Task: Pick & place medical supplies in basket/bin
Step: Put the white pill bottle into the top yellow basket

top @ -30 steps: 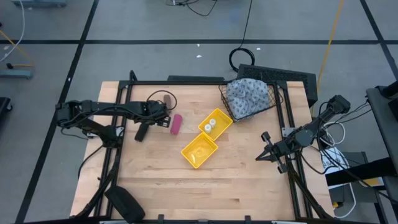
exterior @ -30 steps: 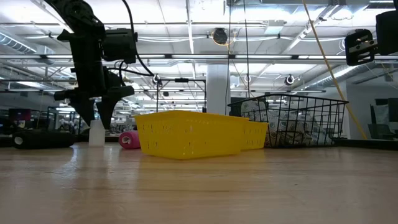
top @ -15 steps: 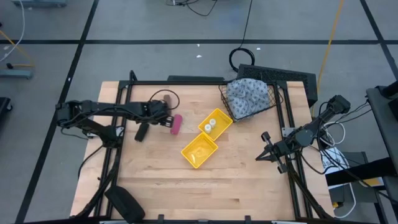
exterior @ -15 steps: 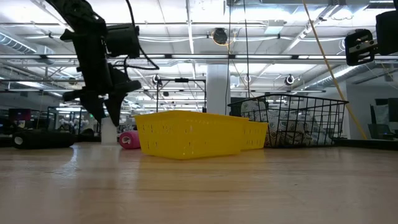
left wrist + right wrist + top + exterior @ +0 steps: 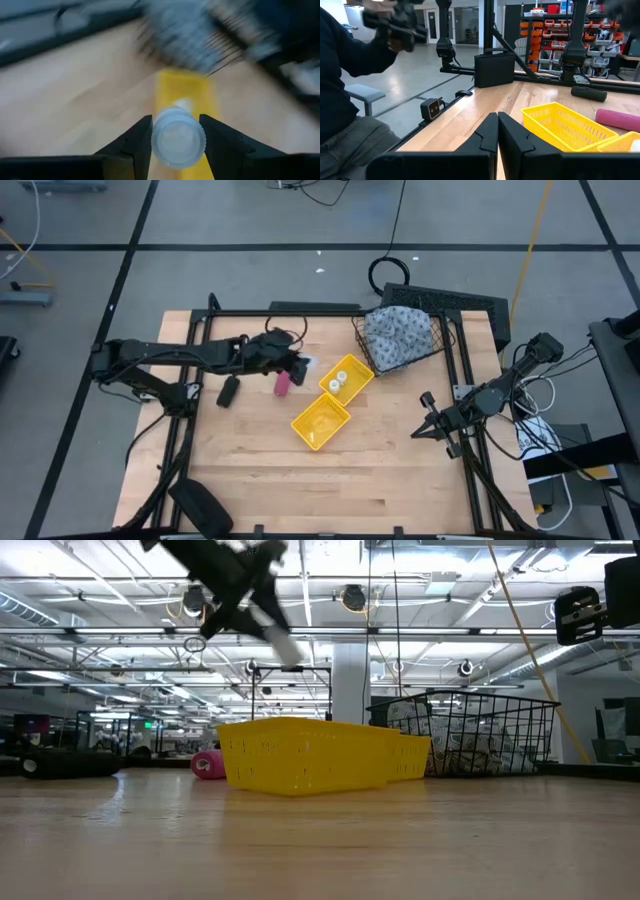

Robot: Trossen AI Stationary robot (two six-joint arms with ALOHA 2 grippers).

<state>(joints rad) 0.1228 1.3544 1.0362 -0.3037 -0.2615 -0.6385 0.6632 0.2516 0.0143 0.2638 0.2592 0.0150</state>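
The high view looks straight down on the whole wooden table (image 5: 330,470). The low view sits at tabletop height, facing level across it toward the yellow bin (image 5: 305,752), close ahead, which all four views share. The left wrist view looks forward, very close, over a white bottle (image 5: 177,137). The right wrist view faces across the table from its edge.

On the bench (image 5: 400,470) the two-compartment bin (image 5: 333,403) lies near the middle, with two small bottles (image 5: 339,381) in its rear compartment. The wire basket (image 5: 447,338) stands behind and to its right, the cloth bundle (image 5: 398,333) inside. Left of the bin lies a short cylinder (image 5: 283,384), with the left hand (image 5: 298,366) holding a bottle (image 5: 177,139) high above the table.
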